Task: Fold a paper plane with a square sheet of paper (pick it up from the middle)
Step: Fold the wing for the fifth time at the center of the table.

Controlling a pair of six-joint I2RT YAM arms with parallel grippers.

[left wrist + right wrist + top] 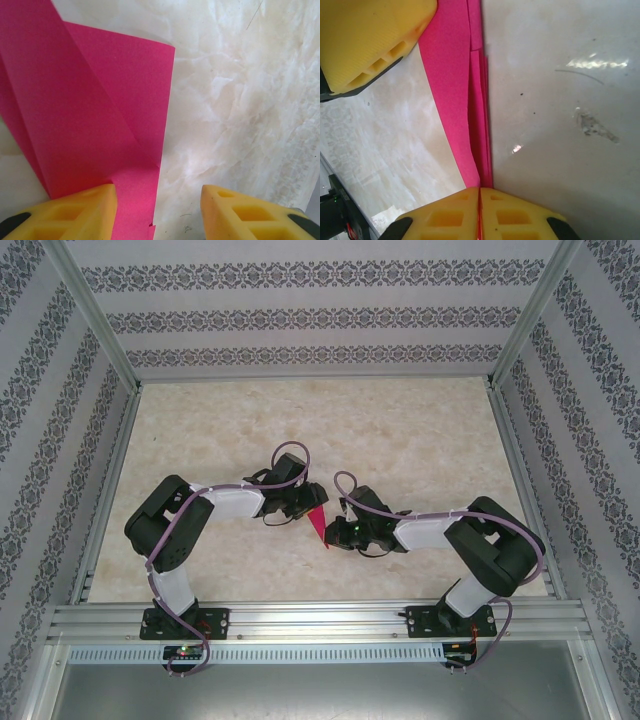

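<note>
Left tool (303,510), pink paper (318,525), right tool (334,535)

Your top external camera sits high above and behind both arms, looking down and forward over the pale marbled tabletop (400,430). It is far off, so the left claw (306,508) and the right claw (336,531) look small. Your left wrist camera looks out past its own claw (158,195), close to the surface, with the thin magenta-pink folded sheet of paper (100,115) just ahead. Your right wrist camera looks past its own claw (480,195), equally near. All three views share that sheet and the tabletop beside it. The right wrist view also catches a yellow finger (370,40) of the left claw, beyond its own claw.
</note>
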